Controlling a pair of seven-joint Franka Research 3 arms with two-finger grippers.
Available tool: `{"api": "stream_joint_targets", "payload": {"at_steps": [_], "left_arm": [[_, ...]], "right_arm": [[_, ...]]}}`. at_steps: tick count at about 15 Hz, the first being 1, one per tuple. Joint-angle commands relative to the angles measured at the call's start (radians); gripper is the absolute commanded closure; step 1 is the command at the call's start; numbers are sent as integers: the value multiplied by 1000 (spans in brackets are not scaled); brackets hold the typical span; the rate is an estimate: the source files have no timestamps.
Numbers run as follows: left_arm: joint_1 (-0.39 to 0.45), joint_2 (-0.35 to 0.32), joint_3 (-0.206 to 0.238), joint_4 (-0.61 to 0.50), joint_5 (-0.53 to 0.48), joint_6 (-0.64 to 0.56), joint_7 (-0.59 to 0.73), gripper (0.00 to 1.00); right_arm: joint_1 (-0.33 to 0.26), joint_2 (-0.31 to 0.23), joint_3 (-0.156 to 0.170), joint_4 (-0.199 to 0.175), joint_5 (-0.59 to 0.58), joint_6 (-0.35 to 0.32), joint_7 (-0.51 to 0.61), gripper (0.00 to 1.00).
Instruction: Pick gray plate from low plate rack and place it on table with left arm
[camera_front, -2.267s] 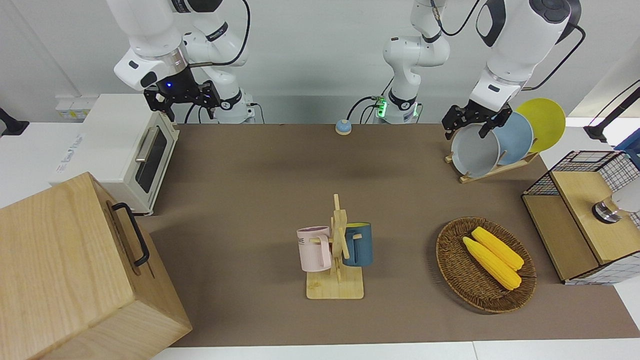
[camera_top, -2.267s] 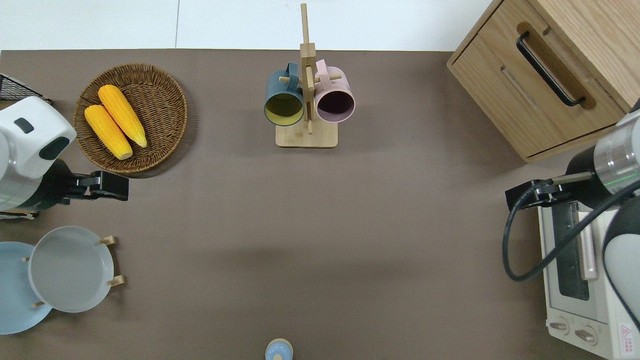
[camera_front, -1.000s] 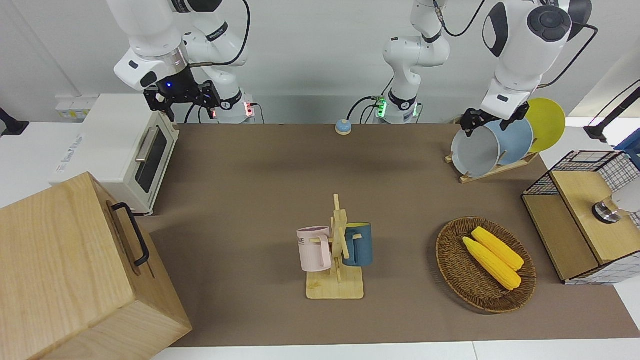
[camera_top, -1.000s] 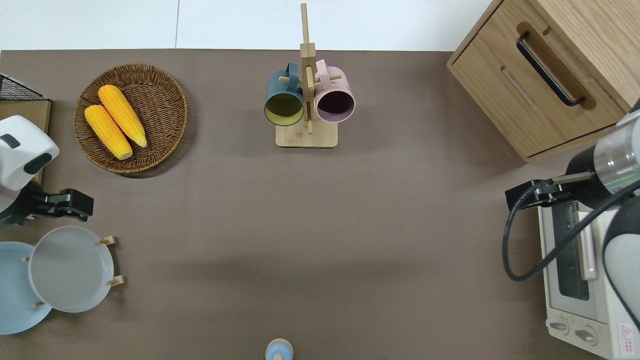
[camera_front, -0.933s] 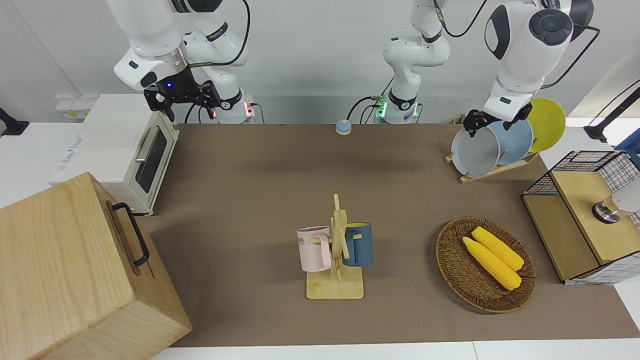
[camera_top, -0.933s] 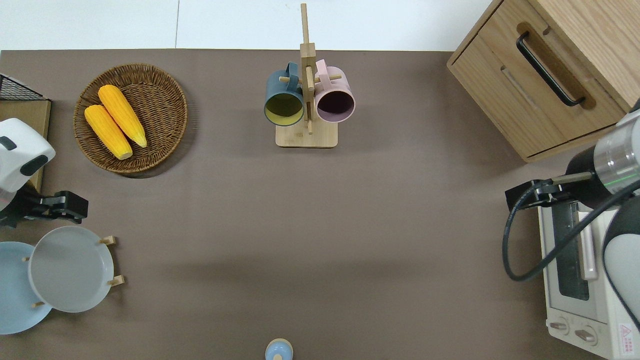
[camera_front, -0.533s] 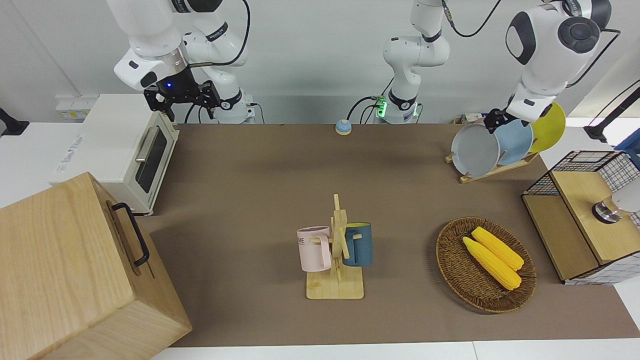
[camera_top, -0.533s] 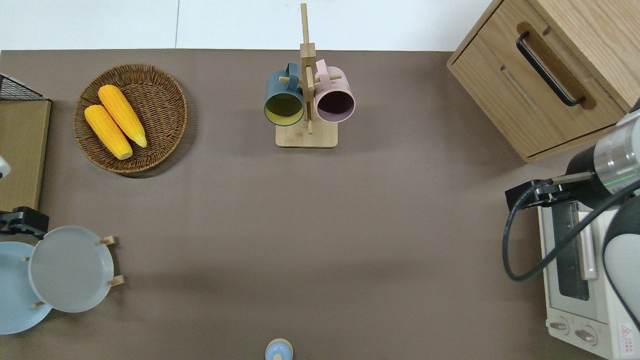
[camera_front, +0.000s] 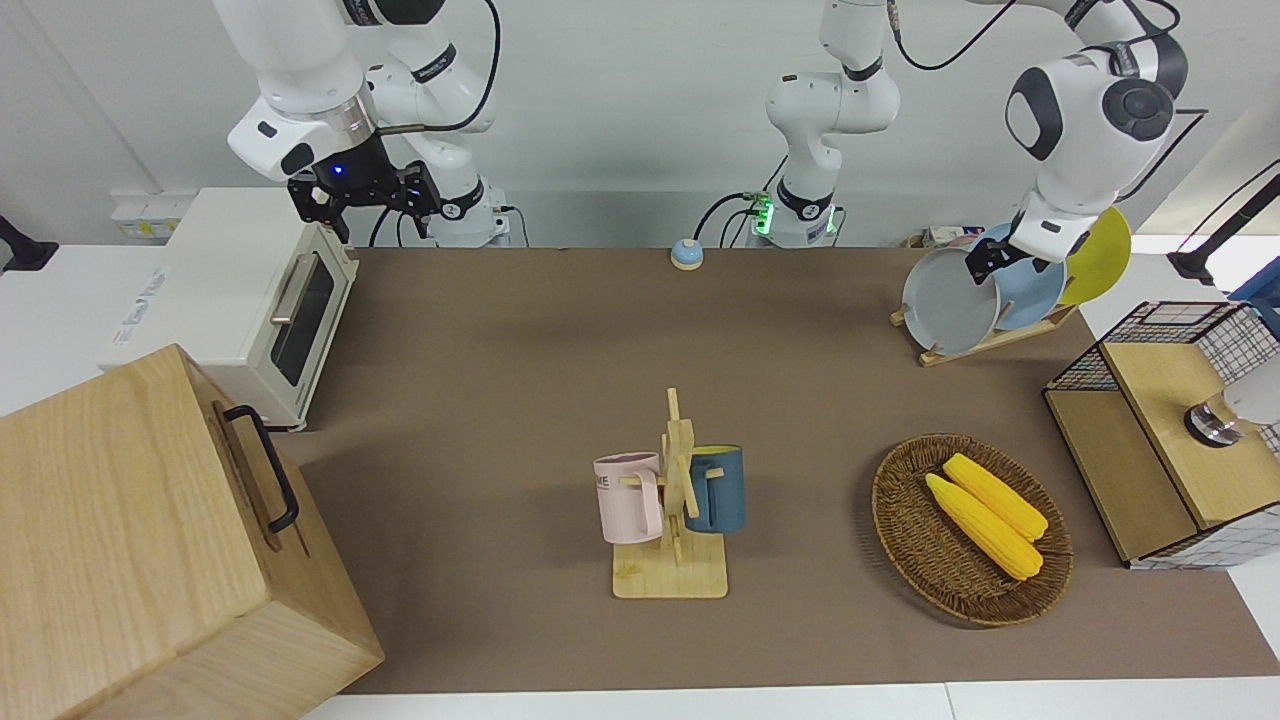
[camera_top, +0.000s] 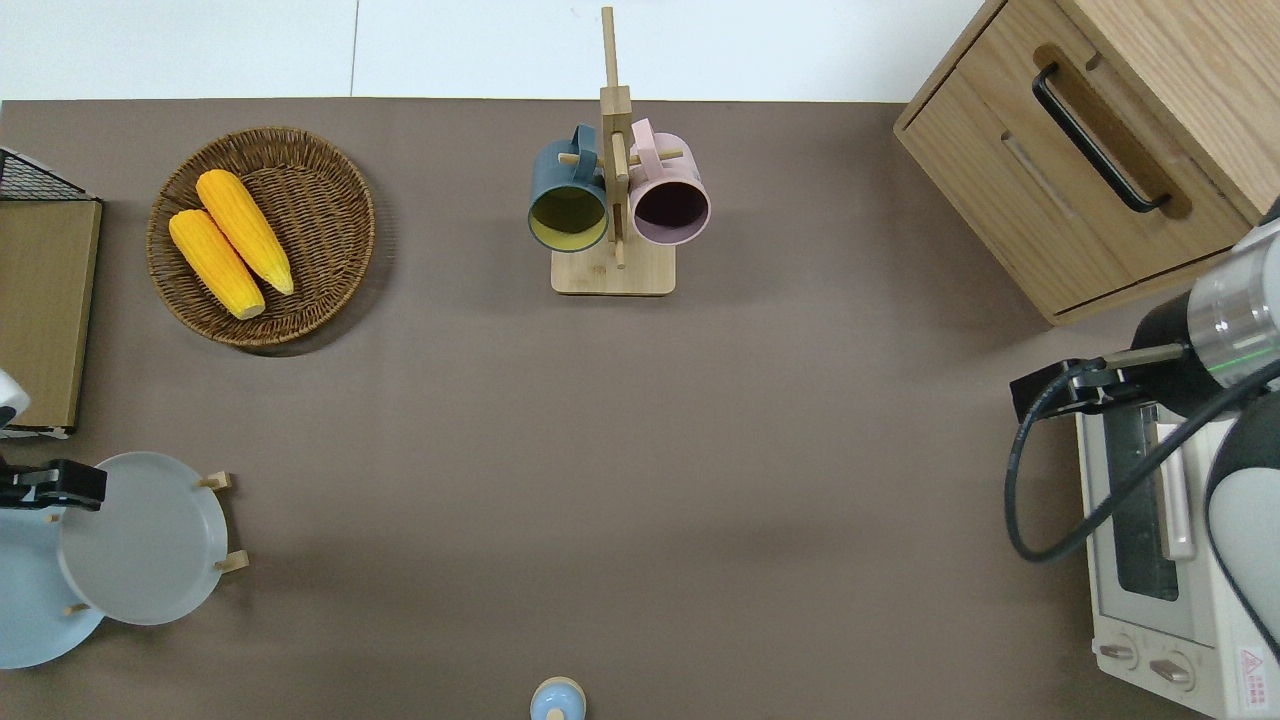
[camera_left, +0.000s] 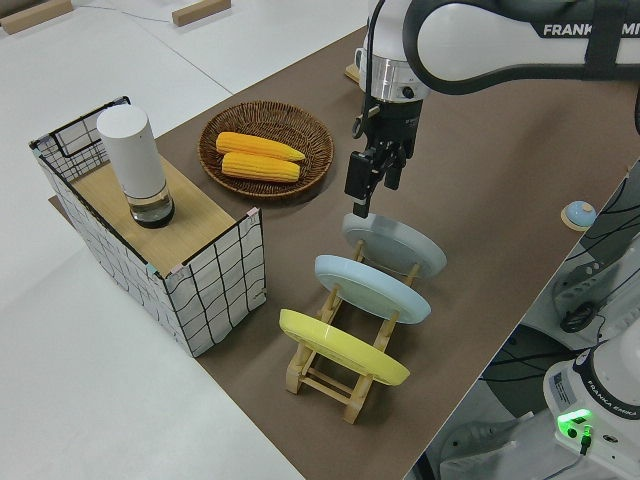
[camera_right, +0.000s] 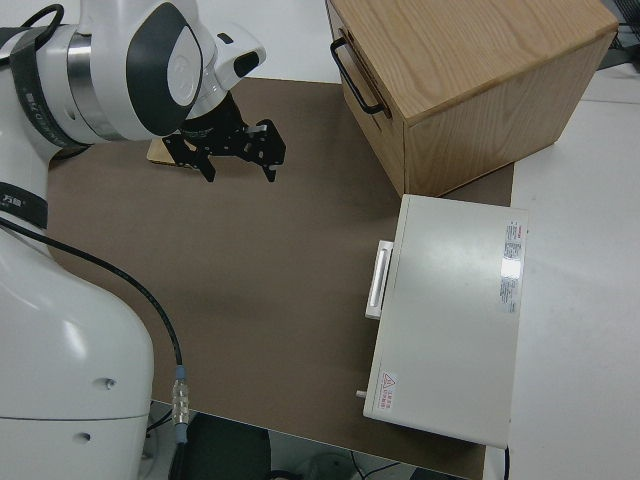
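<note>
The gray plate (camera_front: 948, 302) stands tilted in the low plate rack (camera_front: 985, 342) at the left arm's end of the brown table (camera_front: 500, 350), in the rack's slot nearest the table's middle. It also shows in the overhead view (camera_top: 145, 540) and the left side view (camera_left: 395, 246). My left gripper (camera_front: 985, 266) is open and hangs at the plate's top rim, between the gray plate and the light blue plate (camera_front: 1035, 285). The overhead view shows the left gripper (camera_top: 52, 485) over the rim. It holds nothing. My right gripper (camera_front: 368, 212) is open and parked.
A yellow plate (camera_front: 1098, 245) stands in the rack's outermost slot. A wicker basket with corn (camera_front: 970, 530), a wire-sided crate (camera_front: 1160, 430), a mug stand (camera_front: 672, 500), a small bell (camera_front: 686, 254), a toaster oven (camera_front: 250, 300) and a wooden cabinet (camera_front: 130, 540) are on the table.
My left gripper moved from over the table near the corn basket toward the rack and came down to the gray plate's top rim. The plate and the right arm have not moved.
</note>
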Motion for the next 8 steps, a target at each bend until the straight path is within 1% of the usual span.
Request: {"api": "stream_joint_targets", "payload": {"at_steps": [1, 3, 7, 8], "left_arm": [[-22, -74, 47, -166, 23, 123, -13, 0], [-31, -81, 66, -186, 21, 139, -13, 0], [-31, -81, 66, -189, 16, 131, -10, 13], [-31, -81, 66, -189, 15, 132, -10, 73]], "right_arm": [[-23, -2, 21, 7, -6, -12, 12, 17], [-23, -2, 21, 7, -6, -11, 12, 17], [-23, -2, 20, 7, -5, -11, 12, 17], [-23, -2, 20, 6, -5, -11, 12, 17]]}}
